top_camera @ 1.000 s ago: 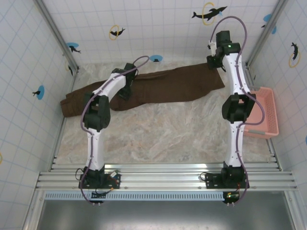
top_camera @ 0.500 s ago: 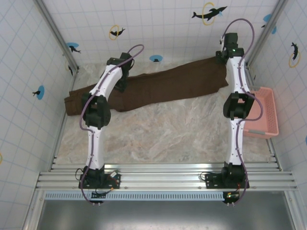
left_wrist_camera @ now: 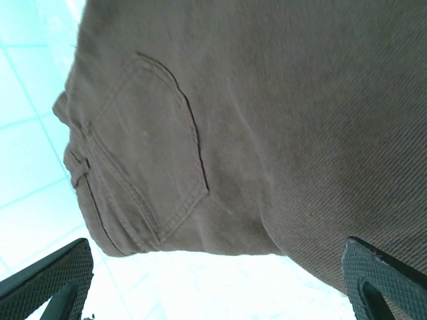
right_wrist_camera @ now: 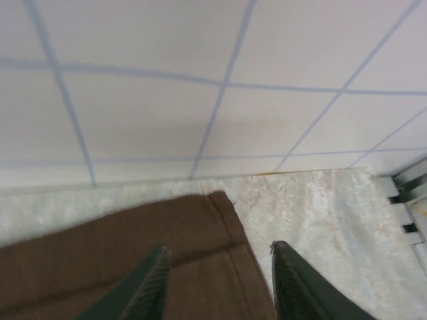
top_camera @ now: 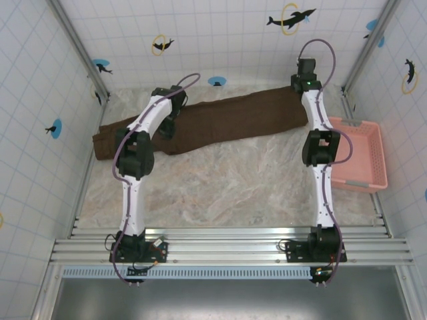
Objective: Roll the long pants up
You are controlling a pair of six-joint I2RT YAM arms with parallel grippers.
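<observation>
- Brown cloth, the long pants (top_camera: 233, 119), lies stretched along the far edge of the table (top_camera: 220, 190), close under the tiled back wall (top_camera: 220, 40). Its long axis runs left to right, the right end a little farther back.
- We see the hem corner (right_wrist_camera: 223, 200) just ahead of the right gripper (right_wrist_camera: 217, 283). Its fingers stand partly apart over the leg and clasp nothing.
- The left gripper (left_wrist_camera: 213, 287) hangs spread wide over the seat, with the back pocket (left_wrist_camera: 150, 153) and waistband (left_wrist_camera: 77, 167) before it, and grips nothing.
- We judge that a roll must travel along that long axis, so it starts at one end. The right arm sits at the hem end. The left arm sits short of the waist end, which lies farther to its left.
</observation>
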